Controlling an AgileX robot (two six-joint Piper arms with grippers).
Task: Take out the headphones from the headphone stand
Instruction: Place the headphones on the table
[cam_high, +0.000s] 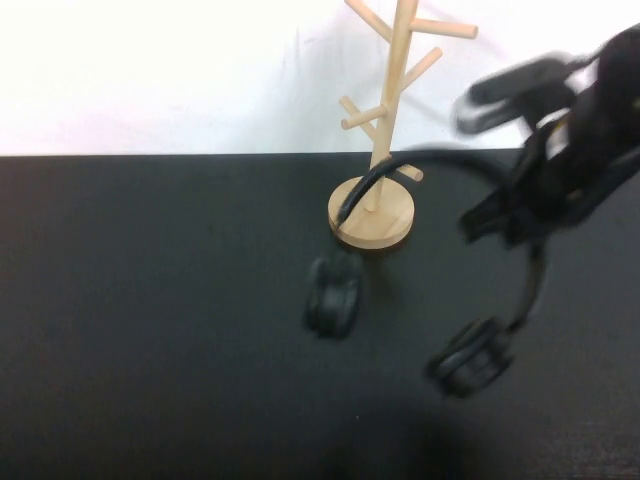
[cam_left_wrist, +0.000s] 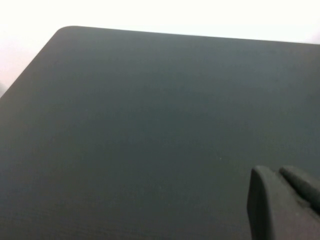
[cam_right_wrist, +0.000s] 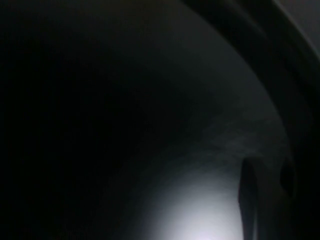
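The light wood headphone stand (cam_high: 385, 150) is upright at the table's back centre on its round base. The black headphones (cam_high: 470, 355) hang from my right gripper (cam_high: 505, 215), which is shut on the thin headband to the right of the stand. The headband arcs left past the stand's pole, just above the base. One ear cup (cam_high: 335, 295) hangs in the air in front of the base, and the other dangles low at the right. The right wrist view is dark, with only a curved black band (cam_right_wrist: 280, 75) showing. My left gripper (cam_left_wrist: 276, 172) shows only in its wrist view, shut and empty over bare table.
The black table (cam_high: 150, 330) ends at a white wall along the back. A rounded table corner (cam_left_wrist: 67, 30) shows in the left wrist view.
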